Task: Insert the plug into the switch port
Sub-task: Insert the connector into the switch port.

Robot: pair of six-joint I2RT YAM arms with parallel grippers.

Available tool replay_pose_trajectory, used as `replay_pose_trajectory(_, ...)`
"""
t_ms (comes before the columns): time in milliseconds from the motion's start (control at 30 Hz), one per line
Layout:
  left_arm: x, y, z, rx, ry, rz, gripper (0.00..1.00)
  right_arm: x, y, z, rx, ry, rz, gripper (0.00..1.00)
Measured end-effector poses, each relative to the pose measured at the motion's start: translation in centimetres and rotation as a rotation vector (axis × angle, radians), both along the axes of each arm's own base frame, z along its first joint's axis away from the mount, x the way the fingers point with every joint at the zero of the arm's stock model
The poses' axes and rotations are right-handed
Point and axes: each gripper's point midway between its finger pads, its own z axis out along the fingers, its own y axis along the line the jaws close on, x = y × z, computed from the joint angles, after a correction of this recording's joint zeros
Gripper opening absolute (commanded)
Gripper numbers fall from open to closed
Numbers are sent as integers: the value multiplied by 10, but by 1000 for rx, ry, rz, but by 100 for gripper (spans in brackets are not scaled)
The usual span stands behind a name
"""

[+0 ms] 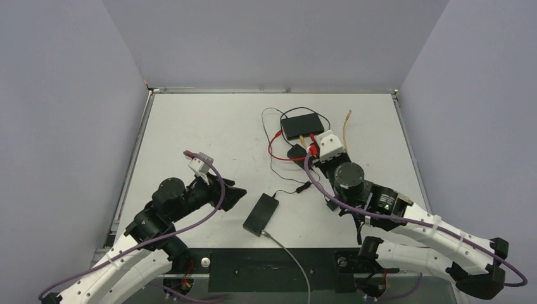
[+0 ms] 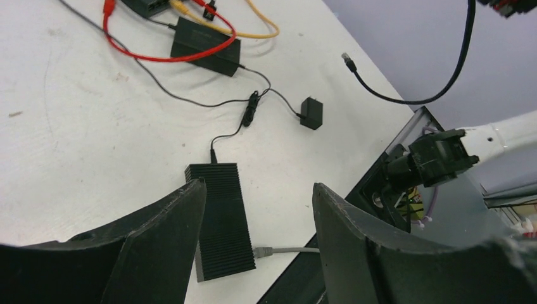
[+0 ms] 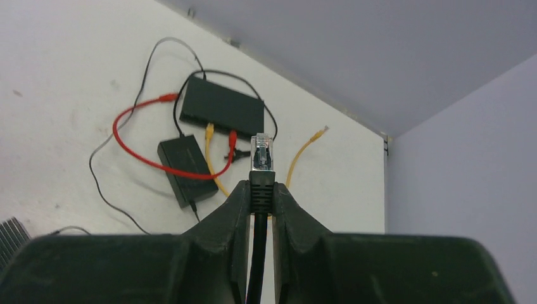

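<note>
My right gripper is pinching the cable right behind the plug, so the tip faces the switch. My left gripper is gaping, empty.

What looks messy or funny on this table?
It is tangled by the black switch: a red cable loops over the small black box, and one yellow cable lies loose with its far end plugged into nothing. Nothing looks broken or spilled.
</note>
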Motion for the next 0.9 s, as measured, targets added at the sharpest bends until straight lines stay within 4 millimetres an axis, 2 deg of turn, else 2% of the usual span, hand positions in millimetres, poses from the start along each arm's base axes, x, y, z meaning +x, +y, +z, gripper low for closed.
replay_pose_trajectory(200,18,2,-36,-7,106,120,60,-4,7,-97,-67,148,17,0)
replay_pose_trajectory(300,24,4,-51,-8,148,170,60,-12,16,-128,-24,224,51,0)
replay_pose_trajectory(400,29,3,-64,-12,182,201,60,-21,28,-149,61,302,91,0)
replay_pose_trajectory(633,35,1,-96,17,272,237,60,-49,64,-180,210,486,199,0)
replay_pose_trajectory(900,35,0,-117,33,312,243,60,-90,91,-224,208,641,278,0)
